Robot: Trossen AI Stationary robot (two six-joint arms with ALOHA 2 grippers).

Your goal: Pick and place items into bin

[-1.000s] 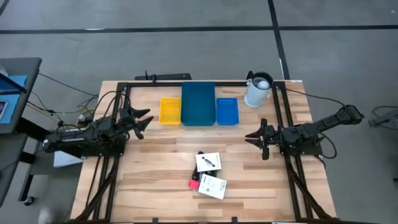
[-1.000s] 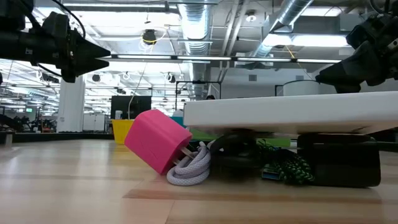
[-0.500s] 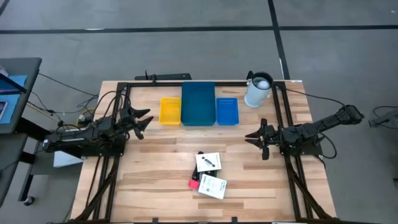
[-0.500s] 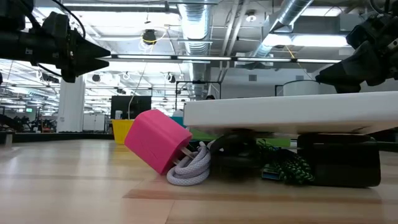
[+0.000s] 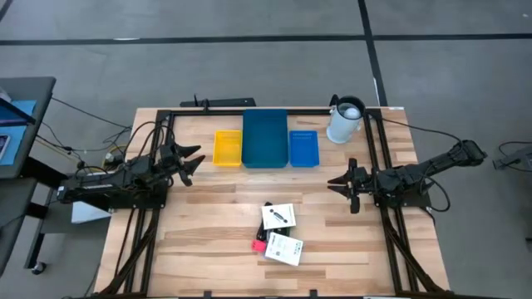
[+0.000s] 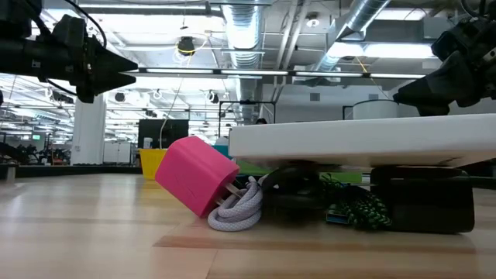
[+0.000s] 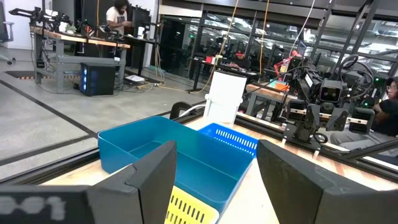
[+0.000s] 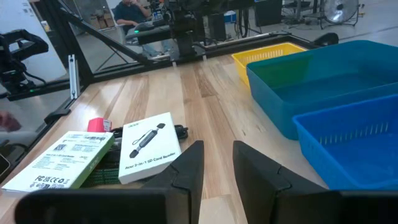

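Table centre: bare wood between the left gripper (image 5: pixel 189 159) and right gripper (image 5: pixel 340 184), both held above the table.
Far edge: yellow bin (image 5: pixel 227 148), large teal bin (image 5: pixel 265 139), small blue bin (image 5: pixel 303 148) side by side; white jug (image 5: pixel 344 121) beside them.
Near middle: two white boxes beside a pink piece (image 5: pixel 258 245).

three bins (image 5: pixel 265 139) side by side at the back — two boxes (image 5: pixel 280 233) in front, mid-table

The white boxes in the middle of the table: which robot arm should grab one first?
Probably the right. The right tool hangs open, facing the white boxes, which are in its wrist view. The left tool, also open, points at the big blue bin instead.
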